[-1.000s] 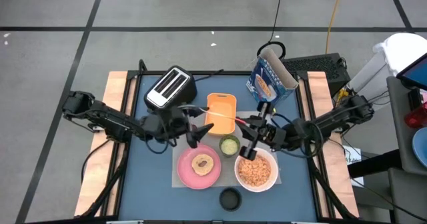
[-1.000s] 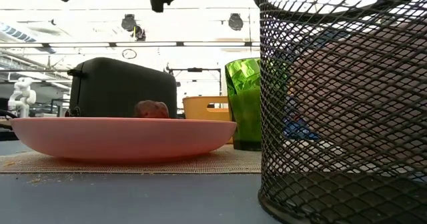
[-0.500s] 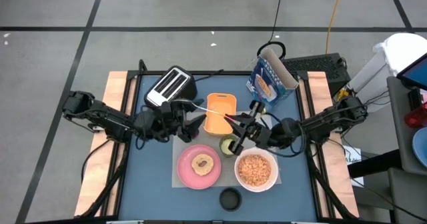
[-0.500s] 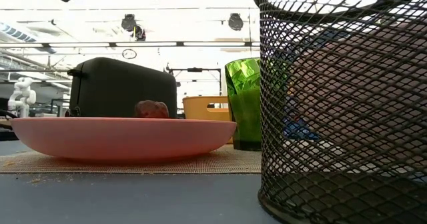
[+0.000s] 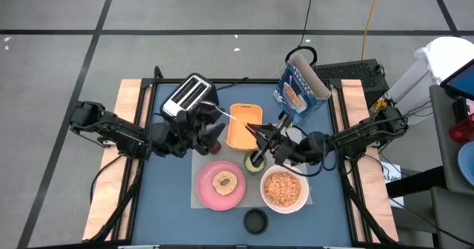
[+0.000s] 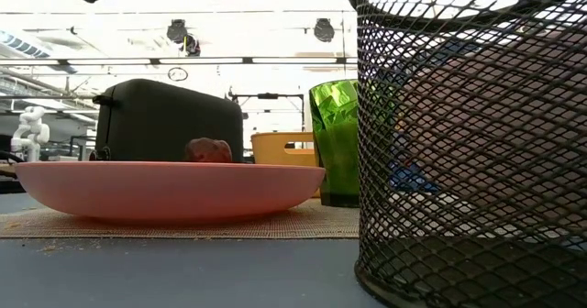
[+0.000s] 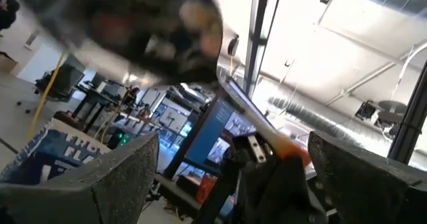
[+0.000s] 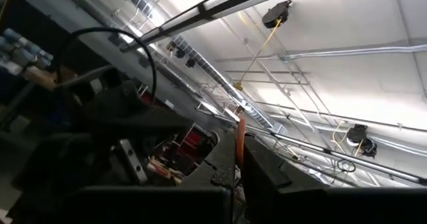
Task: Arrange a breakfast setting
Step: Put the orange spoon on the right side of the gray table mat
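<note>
1. Left end effector (image 5: 215, 130), spread, hovers just left of the tray (image 5: 244, 125).
2. Right end effector (image 5: 259, 135), pinching the spoon (image 5: 254, 129), sits at the tray's lower right edge, above the cup (image 5: 254, 162).
3. Plate (image 5: 220, 184) and bowl (image 5: 284, 190) lie below the tray.

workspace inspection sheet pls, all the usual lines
surface: blue table with wooden side rails.
job's things: pink plate holds a bagel half; white bowl holds cereal; green cup; orange tray; cereal box at the back.
clutter: toaster; black mesh cup near the front edge.
grippers: left gripper open beside the tray; right gripper shut on a spoon above the green cup.
cables: cords on the floor.
surroundings: tiled floor; white bin.
</note>
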`<action>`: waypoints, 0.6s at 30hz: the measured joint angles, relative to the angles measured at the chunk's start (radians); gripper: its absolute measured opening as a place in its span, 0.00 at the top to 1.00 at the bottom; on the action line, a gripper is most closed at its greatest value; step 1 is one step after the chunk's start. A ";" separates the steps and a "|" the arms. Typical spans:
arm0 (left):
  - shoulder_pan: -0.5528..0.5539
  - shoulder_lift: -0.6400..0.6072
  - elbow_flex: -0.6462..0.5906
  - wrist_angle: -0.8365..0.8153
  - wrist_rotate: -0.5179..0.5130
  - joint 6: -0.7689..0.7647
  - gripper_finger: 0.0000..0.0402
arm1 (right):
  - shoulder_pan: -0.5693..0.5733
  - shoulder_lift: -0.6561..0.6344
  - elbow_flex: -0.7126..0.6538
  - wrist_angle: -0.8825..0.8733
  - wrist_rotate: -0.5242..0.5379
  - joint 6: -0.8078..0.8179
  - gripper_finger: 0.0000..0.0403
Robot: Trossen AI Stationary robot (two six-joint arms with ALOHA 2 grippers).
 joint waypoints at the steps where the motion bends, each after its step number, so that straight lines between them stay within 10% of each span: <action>1: 0.003 0.000 0.000 0.005 0.000 -0.001 0.05 | 0.000 0.000 0.000 -0.013 -0.001 -0.005 0.98; 18: 0.034 0.000 0.000 0.025 -0.001 -0.048 0.34 | 0.000 0.000 0.000 -0.083 -0.002 0.005 0.98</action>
